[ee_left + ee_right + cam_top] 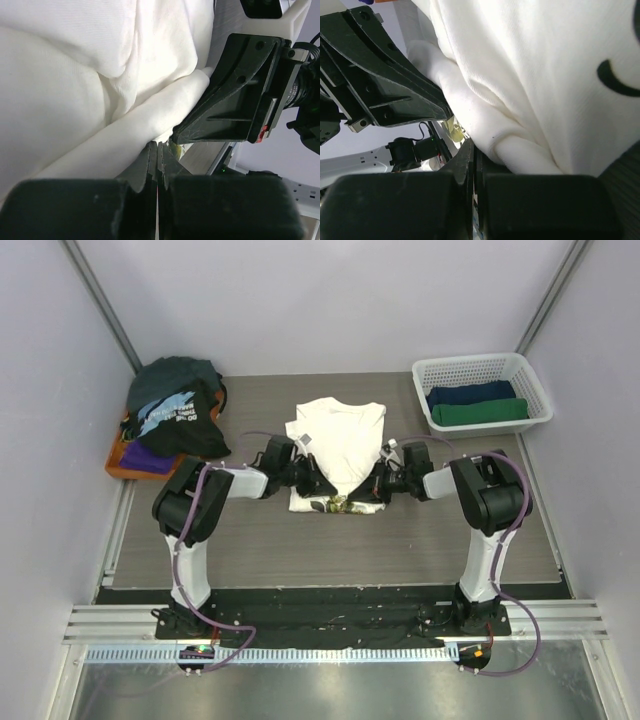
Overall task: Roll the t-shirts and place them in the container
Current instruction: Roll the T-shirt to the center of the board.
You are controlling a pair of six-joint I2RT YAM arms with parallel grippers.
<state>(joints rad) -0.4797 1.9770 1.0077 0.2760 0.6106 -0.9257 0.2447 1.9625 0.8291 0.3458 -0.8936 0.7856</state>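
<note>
Cream-white t-shirt [337,435]: lies at the middle of the tabletop [300,540], collar towards the far side. Its near edge is turned over into a thick fold, with coloured print showing along it.

Left end effector [318,483]: just left of the middle of that fold, low against the cloth. In the left wrist view its fingers are pressed fully together, with the rolled edge lying just past their tips. Whether any cloth is pinched between them cannot be told.

Right end effector [382,483]: just right of the middle of the fold, facing the left one. Its fingers are likewise closed tight, with the fold bulging directly over their tips. No grip on the cloth can be confirmed.

Other stock: a loose pile sits on the orange tray [120,468] at far left, made up of a dark teal shirt [180,370], a black shirt with pale-blue print [178,420] and a purple shirt [150,455]. The white basket [480,368] at far right holds a navy roll [470,395] and a green roll [480,413], side by side.
</note>
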